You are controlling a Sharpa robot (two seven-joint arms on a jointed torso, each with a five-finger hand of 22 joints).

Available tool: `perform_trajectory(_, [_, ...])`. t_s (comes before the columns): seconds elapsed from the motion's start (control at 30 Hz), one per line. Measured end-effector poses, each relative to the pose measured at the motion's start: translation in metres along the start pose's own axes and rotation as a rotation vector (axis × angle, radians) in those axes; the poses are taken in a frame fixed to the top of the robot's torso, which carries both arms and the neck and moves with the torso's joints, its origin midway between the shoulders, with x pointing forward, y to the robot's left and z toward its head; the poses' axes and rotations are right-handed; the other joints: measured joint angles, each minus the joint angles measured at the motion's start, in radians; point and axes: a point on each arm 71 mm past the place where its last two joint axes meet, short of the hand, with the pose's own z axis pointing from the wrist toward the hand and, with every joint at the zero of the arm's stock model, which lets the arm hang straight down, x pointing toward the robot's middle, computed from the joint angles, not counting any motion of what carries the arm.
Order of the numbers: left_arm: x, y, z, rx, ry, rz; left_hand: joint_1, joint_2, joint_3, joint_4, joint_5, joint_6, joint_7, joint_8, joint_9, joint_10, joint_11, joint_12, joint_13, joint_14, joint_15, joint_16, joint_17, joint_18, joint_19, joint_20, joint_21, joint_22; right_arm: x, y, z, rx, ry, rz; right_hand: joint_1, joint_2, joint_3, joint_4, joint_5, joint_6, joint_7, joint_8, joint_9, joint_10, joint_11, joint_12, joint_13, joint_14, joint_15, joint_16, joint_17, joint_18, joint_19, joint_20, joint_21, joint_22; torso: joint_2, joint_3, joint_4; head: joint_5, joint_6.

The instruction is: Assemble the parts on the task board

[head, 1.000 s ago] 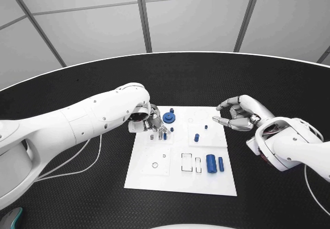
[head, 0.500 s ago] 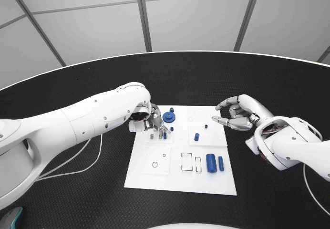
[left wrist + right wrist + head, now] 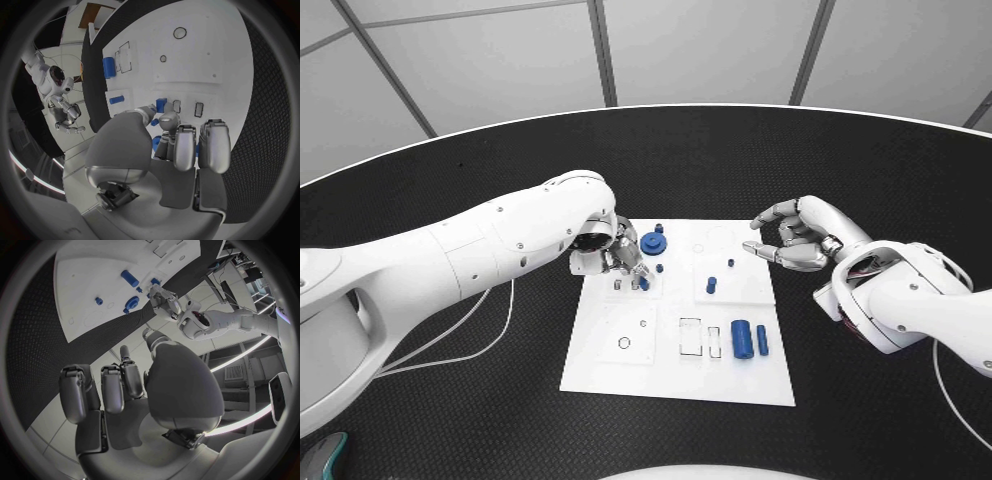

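The white task board lies mid-table. My left hand reaches down onto its upper left part. There its thumb and a finger pinch a small blue peg, seen beside two rectangular slots in the left wrist view. A round blue part sits just beyond that hand. Small blue pegs stand mid-board, and a thick blue cylinder lies beside a slimmer one lower right. My right hand hovers off the board's upper right corner, fingers loosely curved and holding nothing.
Black table surrounds the board on all sides. Empty outlines and a small round hole mark the board's lower left. White cables trail from the left arm across the table.
The right hand has stayed still off the board's corner. The left hand stays at the small blue peg, barely moved.
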Motion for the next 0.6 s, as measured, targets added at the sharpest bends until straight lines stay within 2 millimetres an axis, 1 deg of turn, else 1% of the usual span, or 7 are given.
perform_trajectory(0.07, [0.0,0.0,0.0,0.0,0.003,0.002,0.004,-0.011,0.058,-0.019,-0.001,-0.004,0.001,-0.002,0.005,-0.003,-0.001,-0.002,-0.004,0.004,-0.004,0.0,0.0,0.0,0.0,0.0,0.0,0.0,0.0,0.0,0.0,0.0,0.0,0.0,0.003,0.003,0.0,0.0,0.0,0.001,-0.001,0.0,0.0,0.0,0.0,0.0,0.0,0.0,0.0,0.0,0.0,0.0,0.0,0.0,0.0,0.0,0.0,-0.0004,0.0001,0.0,-0.001])
perform_trajectory(0.13, [0.001,0.0,0.0,0.001,0.006,0.004,0.008,-0.016,0.111,-0.041,-0.005,-0.011,0.0,-0.007,0.012,-0.007,0.0,-0.004,-0.007,0.004,-0.004,0.0,0.0,0.0,0.0,0.0,0.0,0.0,0.0,0.0,0.0,0.0,0.0,0.0,0.004,0.003,0.0,0.0,0.0,0.001,-0.001,0.0,0.0,0.0,0.0,0.0,0.001,0.0,0.0,0.0,0.0,0.0,0.0,0.0,0.0,0.0,0.0,-0.0007,0.0003,0.0,-0.001])
perform_trajectory(0.23, [0.001,0.001,0.0,0.001,0.009,0.004,0.019,-0.026,0.133,-0.032,0.001,-0.027,0.006,-0.003,0.027,-0.009,0.002,-0.016,-0.019,0.004,-0.004,0.0,0.0,0.0,0.0,0.0,0.0,0.0,0.0,0.0,0.0,0.0,-0.001,0.0,0.003,0.003,0.0,0.0,0.0,0.001,-0.001,0.0,0.0,0.0,0.0,0.0,0.001,0.0,0.0,0.0,0.0,0.0,0.0,0.0,0.0,0.0,0.0,-0.0011,0.0003,0.0,-0.001])
perform_trajectory(0.27, [0.001,0.001,0.0,0.002,0.009,0.002,0.019,-0.026,0.147,-0.029,0.001,-0.033,0.011,0.001,0.037,-0.013,0.005,-0.019,-0.022,0.004,-0.004,-0.004,0.0,0.0,0.0,0.0,0.0,0.0,0.0,0.0,0.0,0.0,-0.001,0.0,0.003,0.003,0.0,0.0,0.0,0.001,-0.001,0.0,0.0,0.0,0.0,0.0,0.001,0.0,0.0,0.0,0.0,0.0,0.0,0.0,0.0,0.0,0.0,-0.0012,0.0004,0.0,-0.001])
perform_trajectory(0.37, [0.001,0.003,-0.001,0.005,0.009,-0.009,0.019,-0.026,0.158,-0.02,0.001,-0.037,0.013,0.007,0.054,-0.013,0.006,-0.019,-0.03,0.004,-0.004,-0.004,0.0,0.0,0.0,0.0,0.0,0.0,0.0,0.0,0.001,0.0,-0.001,0.0,0.003,0.003,0.0,0.0,0.0,0.001,-0.001,0.0,0.0,0.0,0.0,0.0,0.001,0.0,0.0,0.0,0.0,0.0,0.0,0.0,0.0,0.0,0.0,-0.0012,0.0004,0.0,-0.001])
perform_trajectory(0.5, [0.001,0.007,-0.002,0.017,0.011,-0.052,0.009,-0.026,0.161,-0.02,0.001,-0.037,0.013,0.009,0.064,-0.013,0.006,-0.021,-0.034,0.004,-0.004,-0.004,0.0,0.0,0.0,0.0,0.0,0.0,0.0,0.0,0.001,0.0,-0.002,0.0,0.003,0.003,-0.003,0.003,0.0,0.001,-0.001,0.0,0.0,0.0,0.0,0.0,0.001,0.0,0.0,0.0,0.0,0.0,0.0,0.0,0.0,0.0,-0.001,-0.0012,0.0008,0.002,-0.003])
perform_trajectory(0.6, [0.001,0.011,-0.003,0.033,0.015,-0.098,0.005,-0.03,0.17,-0.027,0.001,-0.037,0.013,0.013,0.069,-0.013,0.006,-0.024,-0.035,0.004,-0.004,-0.004,0.0,0.0,0.0,0.0,0.0,0.0,0.0,-0.001,0.001,0.001,-0.003,-0.001,0.003,0.003,-0.003,0.003,0.0,0.001,-0.001,0.0,0.0,0.0,0.0,0.0,0.001,0.0,0.0,0.0,0.0,0.0,0.0,0.0,0.0,0.0,-0.001,-0.0012,0.001,0.002,-0.003])
